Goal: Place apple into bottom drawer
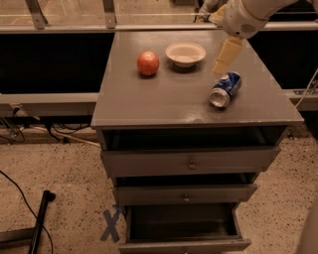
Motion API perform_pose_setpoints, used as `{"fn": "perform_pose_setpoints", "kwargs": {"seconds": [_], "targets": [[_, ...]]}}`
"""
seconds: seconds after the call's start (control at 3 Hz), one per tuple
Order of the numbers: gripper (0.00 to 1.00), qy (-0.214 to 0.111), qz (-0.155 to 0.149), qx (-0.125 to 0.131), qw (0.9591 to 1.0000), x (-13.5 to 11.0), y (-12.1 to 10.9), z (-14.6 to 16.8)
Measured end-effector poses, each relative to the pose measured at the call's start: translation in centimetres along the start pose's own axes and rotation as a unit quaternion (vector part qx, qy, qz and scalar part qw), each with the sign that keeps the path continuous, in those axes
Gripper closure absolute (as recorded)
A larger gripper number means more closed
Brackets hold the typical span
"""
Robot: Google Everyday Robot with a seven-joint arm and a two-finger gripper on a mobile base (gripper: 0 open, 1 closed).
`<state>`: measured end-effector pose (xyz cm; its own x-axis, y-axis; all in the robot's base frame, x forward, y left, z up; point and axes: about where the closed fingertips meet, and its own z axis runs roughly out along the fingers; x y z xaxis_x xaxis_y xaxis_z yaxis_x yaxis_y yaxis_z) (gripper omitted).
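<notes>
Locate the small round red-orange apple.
The apple sits back-left on the grey cabinet top, just left of the white bowl; the gripper hovers right of the bowl.

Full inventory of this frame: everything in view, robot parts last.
apple: 1, red-orange, cabinet top, left of the bowl
bowl: 1, white, cabinet top, back centre
soda can: 1, blue and silver, on its side, cabinet top, right
cabinet: 1, grey, three drawers
bottom drawer: 1, grey, pulled out furthest, dark inside
X mark: 1, blue, floor left of the bottom drawer
pole: 1, black, floor, left
arm: 1, white, top right
gripper: 1, cream, above the cabinet top between bowl and soda can
</notes>
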<state>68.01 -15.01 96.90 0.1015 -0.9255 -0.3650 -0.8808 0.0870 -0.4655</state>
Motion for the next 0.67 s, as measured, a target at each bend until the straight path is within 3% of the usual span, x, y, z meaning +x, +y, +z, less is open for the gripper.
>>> {"fn": "perform_pose_setpoints", "kwargs": {"seconds": [0.67], "targets": [[0.0, -0.068, 0.006, 0.028, 0.9973, -5.4, -4.5, 7.6]]}}
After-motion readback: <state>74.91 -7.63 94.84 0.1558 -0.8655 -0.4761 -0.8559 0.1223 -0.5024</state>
